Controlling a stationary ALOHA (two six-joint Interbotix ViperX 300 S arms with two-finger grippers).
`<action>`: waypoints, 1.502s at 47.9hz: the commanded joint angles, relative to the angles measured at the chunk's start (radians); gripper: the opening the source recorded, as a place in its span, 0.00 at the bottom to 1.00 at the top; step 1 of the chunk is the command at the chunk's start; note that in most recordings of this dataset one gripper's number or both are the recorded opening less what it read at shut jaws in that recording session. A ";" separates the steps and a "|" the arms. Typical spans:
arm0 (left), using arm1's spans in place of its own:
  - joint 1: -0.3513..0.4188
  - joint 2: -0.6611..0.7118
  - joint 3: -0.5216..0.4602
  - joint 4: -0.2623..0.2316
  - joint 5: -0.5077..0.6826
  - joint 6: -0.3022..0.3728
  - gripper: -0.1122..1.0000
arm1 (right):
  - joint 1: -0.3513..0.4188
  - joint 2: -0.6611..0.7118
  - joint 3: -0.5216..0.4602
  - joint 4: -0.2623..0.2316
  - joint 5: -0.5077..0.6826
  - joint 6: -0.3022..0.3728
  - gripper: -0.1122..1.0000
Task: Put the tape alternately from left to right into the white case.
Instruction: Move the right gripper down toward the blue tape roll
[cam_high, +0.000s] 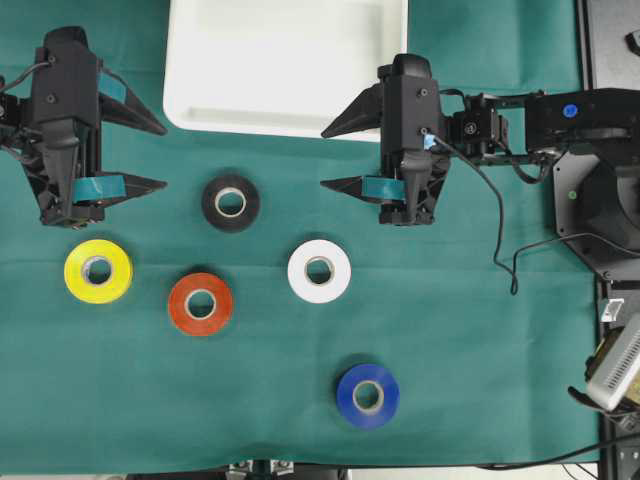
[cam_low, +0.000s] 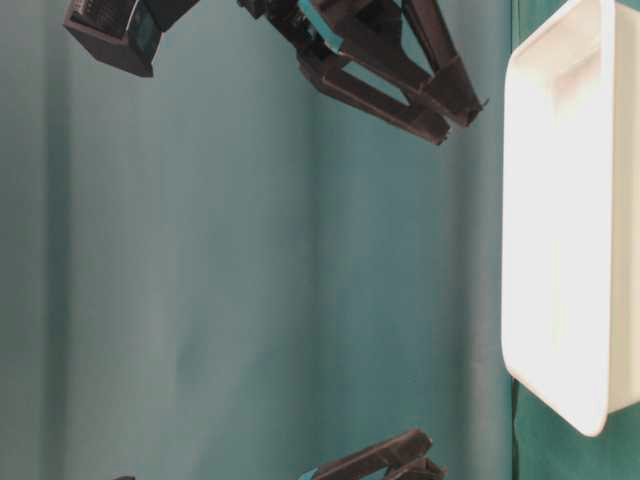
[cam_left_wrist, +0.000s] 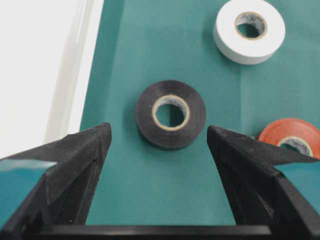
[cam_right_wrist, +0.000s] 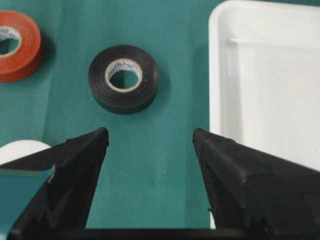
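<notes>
From overhead I see five tape rolls on the green cloth (cam_high: 480, 380) below the white case (cam_high: 285, 65), which holds none, and both the left gripper (cam_high: 140, 155) and right gripper (cam_high: 345, 155) spread apart, holding nothing. In my left wrist view the black roll (cam_left_wrist: 171, 114) lies flat just ahead; it looks light, stiff and smooth-sided, so I'd pinch across its outer rim.

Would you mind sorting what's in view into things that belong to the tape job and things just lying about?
Job:
white case, nothing in it yet
black tape
yellow tape
orange tape
white tape
blue tape
left gripper, open
right gripper, open

Lying about:
green cloth
cables
grey box at the right edge
</notes>
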 joint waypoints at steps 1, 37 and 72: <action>0.003 -0.006 -0.015 0.000 -0.003 0.002 0.47 | 0.012 -0.037 -0.025 -0.002 0.002 0.002 0.81; 0.003 -0.006 -0.005 0.000 -0.003 -0.002 0.46 | 0.190 -0.149 0.063 0.000 -0.006 0.005 0.81; 0.003 -0.005 0.000 0.002 -0.003 -0.005 0.46 | 0.337 -0.166 0.110 0.000 -0.002 0.051 0.81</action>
